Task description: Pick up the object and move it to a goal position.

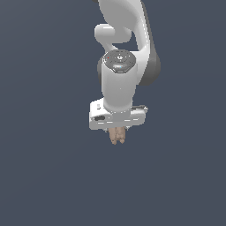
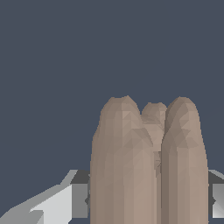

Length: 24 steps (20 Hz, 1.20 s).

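Observation:
The object (image 1: pixel 117 135) is a small tan-brown lumpy item of elongated lobes side by side. In the exterior view it hangs just below the white hand of my gripper (image 1: pixel 117 131), narrower than the hand. My fingers are mostly hidden behind it there. In the wrist view the object (image 2: pixel 146 166) fills the near middle, with a grey finger (image 2: pixel 78 199) pressed against one side and another finger (image 2: pixel 217 197) against the other. The gripper (image 2: pixel 148 199) is shut on it.
The white arm (image 1: pixel 126 48) rises behind the hand in the exterior view. Around and below it is only a plain dark blue-grey background (image 1: pixel 44 176), with no other object or marker showing.

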Available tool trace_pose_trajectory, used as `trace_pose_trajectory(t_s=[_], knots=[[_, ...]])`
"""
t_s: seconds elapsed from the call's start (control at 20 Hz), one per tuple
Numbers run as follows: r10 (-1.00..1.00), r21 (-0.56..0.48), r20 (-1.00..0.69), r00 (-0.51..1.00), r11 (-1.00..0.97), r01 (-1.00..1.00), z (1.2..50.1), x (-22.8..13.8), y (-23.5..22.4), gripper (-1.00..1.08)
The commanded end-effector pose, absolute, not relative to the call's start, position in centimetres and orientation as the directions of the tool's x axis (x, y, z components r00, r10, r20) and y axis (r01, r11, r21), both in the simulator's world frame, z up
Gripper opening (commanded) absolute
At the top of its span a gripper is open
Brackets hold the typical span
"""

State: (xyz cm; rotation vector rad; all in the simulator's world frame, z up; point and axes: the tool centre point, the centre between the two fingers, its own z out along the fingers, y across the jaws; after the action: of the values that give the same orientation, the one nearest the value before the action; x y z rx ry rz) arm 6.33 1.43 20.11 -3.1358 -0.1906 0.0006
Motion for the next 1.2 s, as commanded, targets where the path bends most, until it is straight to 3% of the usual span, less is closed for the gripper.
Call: trace_pose_trajectory(t_s=[0.0,0.75,1.15], knots=[[0.121,0.0,0.0,0.993,-0.993,0.121,23.1,5.5,1.6,-1.0],[0.121,0.0,0.0,0.993,-0.993,0.121,40.1,1.5,2.7,-1.0],[0.121,0.0,0.0,0.993,-0.993,0.121,46.4,0.2,3.1,-1.0]])
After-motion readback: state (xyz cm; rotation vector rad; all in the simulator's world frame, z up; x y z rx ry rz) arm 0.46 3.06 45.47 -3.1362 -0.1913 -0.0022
